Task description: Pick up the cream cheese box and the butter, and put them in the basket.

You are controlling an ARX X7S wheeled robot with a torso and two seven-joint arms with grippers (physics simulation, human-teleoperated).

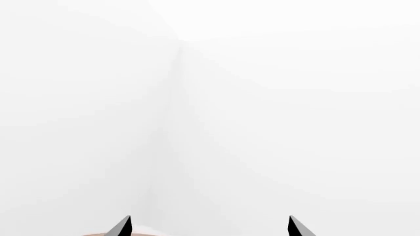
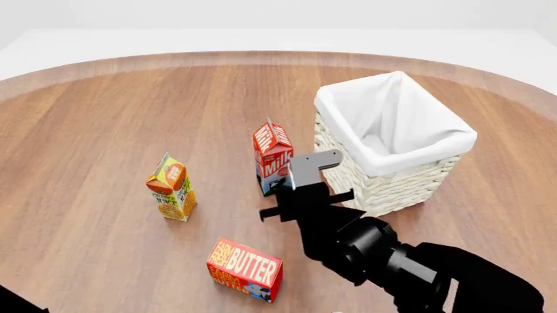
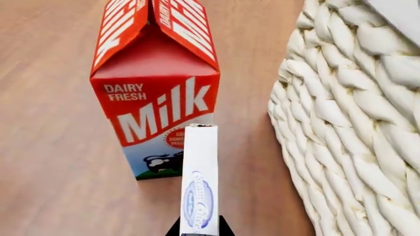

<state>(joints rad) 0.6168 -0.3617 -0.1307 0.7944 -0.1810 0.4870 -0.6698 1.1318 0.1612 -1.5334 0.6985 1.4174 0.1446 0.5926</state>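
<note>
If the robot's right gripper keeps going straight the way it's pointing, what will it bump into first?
Probably the milk carton. The right gripper holds the cream cheese box on edge, and that box points at the carton's front. The basket sits off to the side. How near the carton is, I can't tell.

Right wrist view: only the dark tips of the right gripper (image 3: 198,227) show, at the frame's edge, closed on the cream cheese box (image 3: 198,183), whose near end is cut off. The basket (image 3: 354,113) shows as a partial woven wall. Head view: the right arm hides the cream cheese box and the milk carton's (image 2: 272,151) lower front. Left wrist view: the left gripper (image 1: 210,228) appears as two parted black points against featureless white; a brown sliver below is unidentifiable.
</note>
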